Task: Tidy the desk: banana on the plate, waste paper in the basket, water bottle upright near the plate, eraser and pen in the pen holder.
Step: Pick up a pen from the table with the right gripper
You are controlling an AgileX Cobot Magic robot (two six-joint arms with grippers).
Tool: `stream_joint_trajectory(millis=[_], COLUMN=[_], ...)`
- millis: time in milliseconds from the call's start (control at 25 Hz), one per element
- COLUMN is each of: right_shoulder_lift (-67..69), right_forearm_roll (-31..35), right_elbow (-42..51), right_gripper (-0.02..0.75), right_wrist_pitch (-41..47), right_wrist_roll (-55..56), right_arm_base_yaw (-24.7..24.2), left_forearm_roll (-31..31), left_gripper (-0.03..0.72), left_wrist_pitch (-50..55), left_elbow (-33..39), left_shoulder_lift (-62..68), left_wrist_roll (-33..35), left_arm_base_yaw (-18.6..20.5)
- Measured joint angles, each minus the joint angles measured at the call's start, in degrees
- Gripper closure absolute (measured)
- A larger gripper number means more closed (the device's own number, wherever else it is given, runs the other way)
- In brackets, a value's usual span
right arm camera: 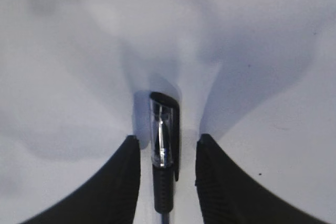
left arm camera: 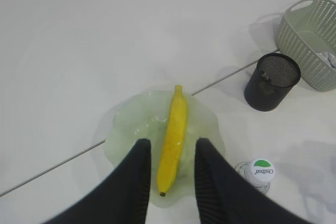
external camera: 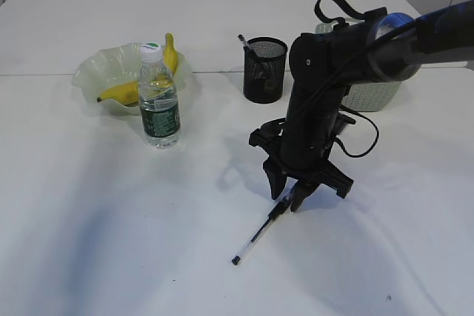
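Note:
The yellow banana (external camera: 122,92) (left arm camera: 173,129) lies in the pale green plate (external camera: 92,72) (left arm camera: 123,129). Next to the plate the water bottle (external camera: 158,105) stands upright, its white cap (left arm camera: 261,170) showing from above. My left gripper (left arm camera: 173,142) hangs open high above the plate, holding nothing. A pen (external camera: 259,233) (right arm camera: 164,140) lies on the white desk (external camera: 111,242). My right gripper (external camera: 287,199) (right arm camera: 168,139) is open and low over the desk, with one finger on each side of the pen's capped end and gaps on both sides. The eraser is not visible.
The black mesh pen holder (external camera: 264,69) (left arm camera: 272,81) stands behind the right arm with another pen (external camera: 244,42) sticking out. The sage green basket (external camera: 378,94) (left arm camera: 310,40) sits to its right, partly hidden by the arm, with white paper (left arm camera: 331,59) inside.

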Motion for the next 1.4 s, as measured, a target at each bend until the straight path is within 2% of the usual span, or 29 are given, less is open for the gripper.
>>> stream_joint_trajectory(millis=[1400], right_shoulder_lift=[0.7], right_forearm_roll=[-0.8], right_elbow=[0.0], right_gripper=[0.46], right_wrist_pitch=[-0.2], right_wrist_roll=[0.0], right_arm_base_yaw=[0.0], left_forearm_roll=[0.0], left_gripper=[0.495], left_wrist_pitch=[0.2], left_elbow=[0.0], left_shoulder_lift=[0.0], left_wrist_roll=[0.0], left_arm_base_yaw=[0.0])
